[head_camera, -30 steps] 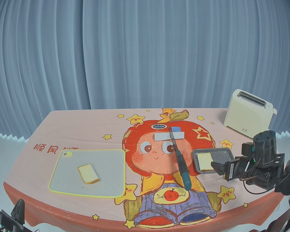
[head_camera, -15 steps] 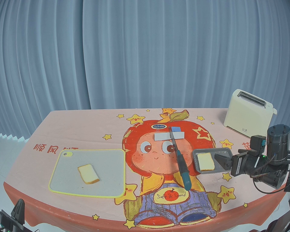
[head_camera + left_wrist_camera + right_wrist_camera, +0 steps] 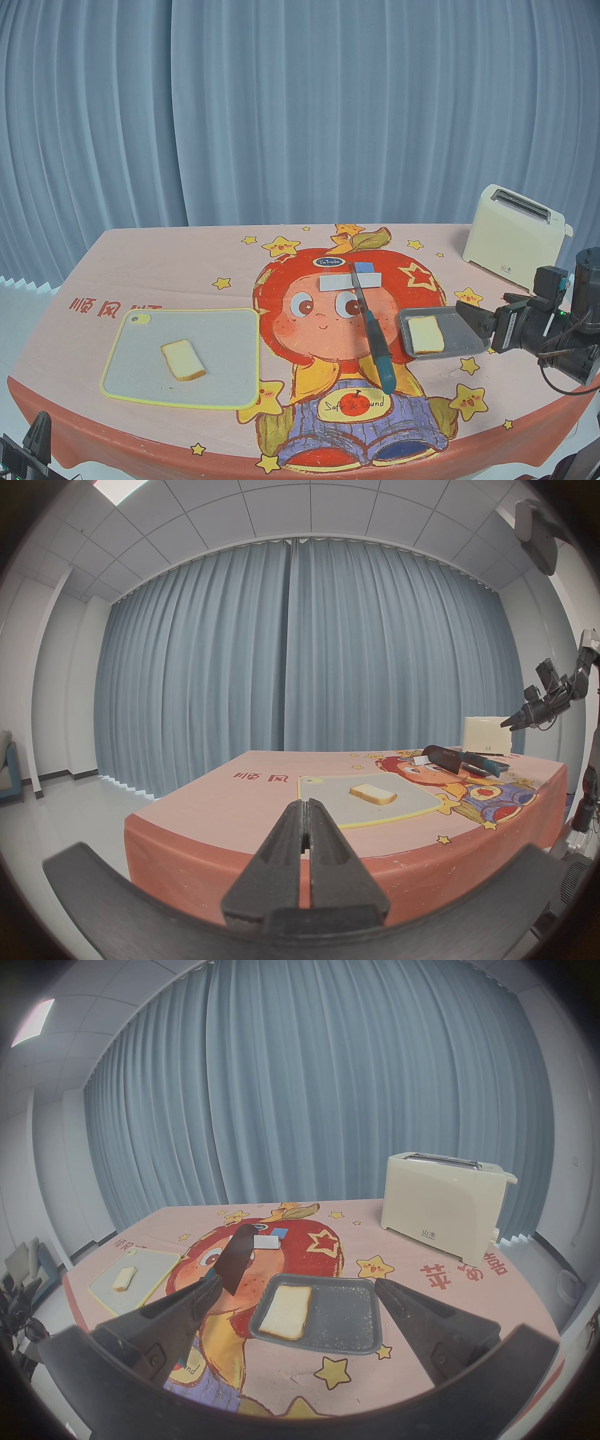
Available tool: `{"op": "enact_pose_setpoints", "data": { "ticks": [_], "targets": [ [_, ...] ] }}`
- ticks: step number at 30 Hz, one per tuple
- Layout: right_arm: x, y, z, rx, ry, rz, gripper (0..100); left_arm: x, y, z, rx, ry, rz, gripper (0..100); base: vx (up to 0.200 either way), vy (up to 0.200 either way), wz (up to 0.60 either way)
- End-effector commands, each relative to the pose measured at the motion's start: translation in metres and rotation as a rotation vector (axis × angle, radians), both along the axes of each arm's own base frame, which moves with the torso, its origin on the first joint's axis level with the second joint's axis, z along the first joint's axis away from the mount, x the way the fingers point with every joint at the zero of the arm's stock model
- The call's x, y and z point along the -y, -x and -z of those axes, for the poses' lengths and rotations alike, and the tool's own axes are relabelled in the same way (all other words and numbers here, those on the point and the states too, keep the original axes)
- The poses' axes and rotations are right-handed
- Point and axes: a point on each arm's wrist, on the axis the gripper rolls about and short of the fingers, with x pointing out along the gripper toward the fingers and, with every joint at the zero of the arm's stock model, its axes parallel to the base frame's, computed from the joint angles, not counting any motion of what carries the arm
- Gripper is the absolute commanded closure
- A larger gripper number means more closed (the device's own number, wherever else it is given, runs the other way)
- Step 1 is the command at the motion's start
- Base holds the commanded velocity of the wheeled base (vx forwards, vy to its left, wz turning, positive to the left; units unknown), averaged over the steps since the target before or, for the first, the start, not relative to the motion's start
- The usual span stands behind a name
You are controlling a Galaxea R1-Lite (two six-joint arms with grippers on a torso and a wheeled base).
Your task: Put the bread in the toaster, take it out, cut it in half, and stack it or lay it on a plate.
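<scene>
Your right gripper (image 3: 297,1283) hung above the table by the right end of the grey rectangular metal tray (image 3: 459,331), its fingers spread wide and holding nothing. In that tray a pale square slice of bread (image 3: 425,334) lay flat against the left end, and the right half was bare grey metal. The tray sat right of centre on the pink cartoon-print tablecloth (image 3: 187,275).

The cream-coloured box toaster (image 3: 516,234) stood upright at the far right of the table, well apart from the tray, with its slot facing up.

On the near left lay the grey cutting board with a yellow-green rim (image 3: 219,337). One small piece of crusted bread (image 3: 182,360) rested flat on it, a little left of its middle.

Between board and tray you had the dark-bladed knife with a teal handle (image 3: 375,340), handle toward the near edge. Its blade was propped across a white rectangular block (image 3: 337,282) with a small blue block (image 3: 367,267) just beside it.

Your left gripper (image 3: 305,811) was off the near left edge of the table, fingers pressed together on nothing.
</scene>
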Motion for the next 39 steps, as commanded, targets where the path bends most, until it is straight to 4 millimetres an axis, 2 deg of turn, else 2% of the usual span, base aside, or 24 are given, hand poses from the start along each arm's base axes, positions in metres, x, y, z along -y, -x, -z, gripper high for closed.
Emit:
{"op": "enact_pose_setpoints", "data": {
  "ticks": [1, 11, 28, 32, 35, 39],
  "targets": [
    [0.002, 0.002, -0.004, 0.021, -0.002, 0.004, 0, 0.0, 0.0, 0.005, -0.006, 0.001, 0.0, 100, 0.0, 0.0, 0.0],
    [0.009, 0.013, -0.011, 0.065, 0.014, -0.01, 0, 0.0, 0.0, 0.005, -0.001, -0.002, 0.003, 100, 0.0, 0.0, 0.0],
    [0.014, 0.017, -0.014, 0.089, 0.016, 0.013, 0, 0.0, 0.0, 0.004, 0.003, -0.002, -0.008, 100, 0.0, 0.0, 0.0],
    [0.019, 0.022, -0.015, 0.107, 0.019, 0.048, 0, 0.0, 0.0, 0.004, 0.002, -0.005, -0.006, 100, 0.0, 0.0, 0.0],
    [0.025, 0.03, -0.025, 0.154, -0.007, 0.066, 0, 0.0, 0.0, 0.004, 0.003, -0.008, -0.006, 100, 0.0, 0.0, 0.0],
    [0.038, 0.029, -0.029, 0.173, -0.007, 0.138, 0, 0.0, 0.0, 0.004, 0.003, -0.007, -0.005, 100, 0.0, 0.0, 0.0]
  ]
}}
